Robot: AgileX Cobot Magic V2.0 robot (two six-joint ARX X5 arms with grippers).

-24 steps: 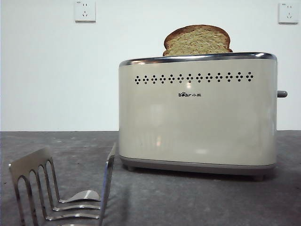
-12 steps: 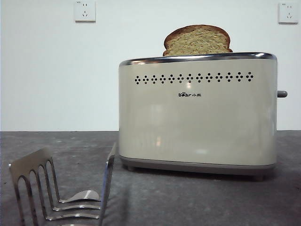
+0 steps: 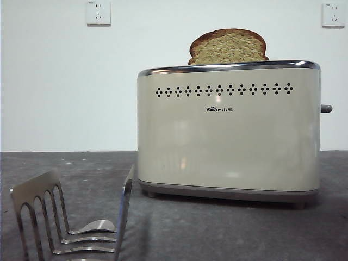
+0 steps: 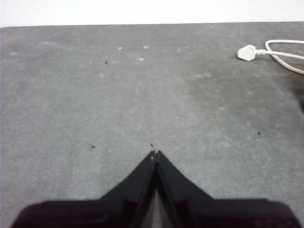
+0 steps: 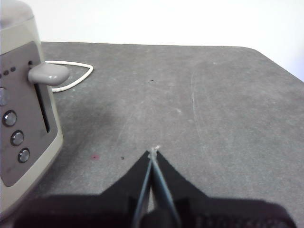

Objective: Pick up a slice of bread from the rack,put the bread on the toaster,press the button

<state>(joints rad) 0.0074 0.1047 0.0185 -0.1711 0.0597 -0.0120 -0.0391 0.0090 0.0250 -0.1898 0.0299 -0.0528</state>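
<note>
The slice of bread (image 3: 228, 47) stands upright in the top slot of the cream toaster (image 3: 228, 130), its domed top sticking out above the chrome rim. The grey button (image 3: 325, 108) sticks out of the toaster's right end; in the right wrist view the button (image 5: 47, 74) sits high in its slot on the toaster's end panel (image 5: 21, 123). The silver rack (image 3: 70, 217) stands empty at the front left. My right gripper (image 5: 153, 153) is shut and empty over the table, beside the toaster's end. My left gripper (image 4: 154, 154) is shut and empty over bare table.
A white plug and cord (image 4: 266, 51) lie on the grey table in the left wrist view. A white cord (image 5: 71, 71) runs behind the toaster. Several round knobs (image 5: 12, 128) sit on the end panel. Two white wall sockets (image 3: 98, 12) are on the back wall.
</note>
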